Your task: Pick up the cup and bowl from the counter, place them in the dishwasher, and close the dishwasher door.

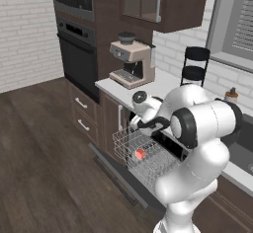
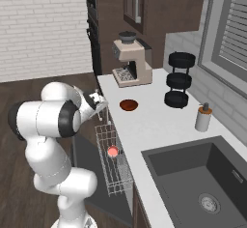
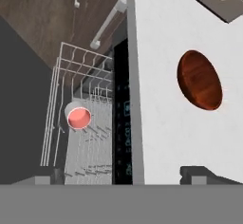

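Reddish-brown bowl (image 3: pixel 199 80) on counter (image 3: pixel 156 137), beyond open tool (image 3: pixel 128 174).

We get the left base view from behind the arm's left, looking forward and down at the open dishwasher (image 1: pixel 148 163) and the counter (image 1: pixel 165 81) end, with the oven wall further back. Our right base view sits behind the arm's right, higher over the counter (image 2: pixel 159 121), facing along it toward the coffee machine (image 2: pixel 131 64), sink (image 2: pixel 202 183) close in the foreground. Both share the pulled-out rack (image 2: pixel 113 162), the coffee machine (image 1: pixel 131 64) and the black tiered stand (image 2: pixel 178 79). Our hand view looks almost straight down, close, over the counter edge (image 3: pixel 135 99): rack (image 3: pixel 78 133) one side, worktop with the bowl (image 3: pixel 199 79) the other. We also catch the bowl (image 2: pixel 129 105) in the right base view.
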Controlling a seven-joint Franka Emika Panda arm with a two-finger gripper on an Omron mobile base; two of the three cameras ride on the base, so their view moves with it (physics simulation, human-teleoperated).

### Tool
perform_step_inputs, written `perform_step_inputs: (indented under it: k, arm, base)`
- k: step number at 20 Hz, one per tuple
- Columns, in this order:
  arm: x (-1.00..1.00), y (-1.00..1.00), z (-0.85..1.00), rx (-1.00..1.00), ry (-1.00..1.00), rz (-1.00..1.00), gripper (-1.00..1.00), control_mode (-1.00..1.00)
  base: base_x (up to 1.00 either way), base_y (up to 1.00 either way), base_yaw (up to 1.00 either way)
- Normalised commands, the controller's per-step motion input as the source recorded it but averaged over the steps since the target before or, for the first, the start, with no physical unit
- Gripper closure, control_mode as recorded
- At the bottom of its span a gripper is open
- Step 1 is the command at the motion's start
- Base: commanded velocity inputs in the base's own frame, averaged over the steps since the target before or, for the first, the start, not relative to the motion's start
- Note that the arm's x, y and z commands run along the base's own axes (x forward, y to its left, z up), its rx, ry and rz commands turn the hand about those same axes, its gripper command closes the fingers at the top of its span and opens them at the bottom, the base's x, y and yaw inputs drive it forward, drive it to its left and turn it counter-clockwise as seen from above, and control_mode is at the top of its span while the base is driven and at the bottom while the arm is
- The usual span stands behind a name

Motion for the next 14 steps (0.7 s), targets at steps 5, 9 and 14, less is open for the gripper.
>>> perform_step_inputs:
  k: [5,9,14]
  arm:
    - [0.3,-0.4,0.88,0.0,0.09,-0.03,-1.0,-1.0]
    - [0.32,-0.27,0.09,-0.04,0.01,0.0,-1.0,-1.0]
    - [0.24,-0.25,-0.22,-0.09,0.0,0.0,-1.0,-1.0]
  base:
    - [0.0,0.0,0.0]
    - [0.0,0.0,0.0]
    - [0.0,0.0,0.0]
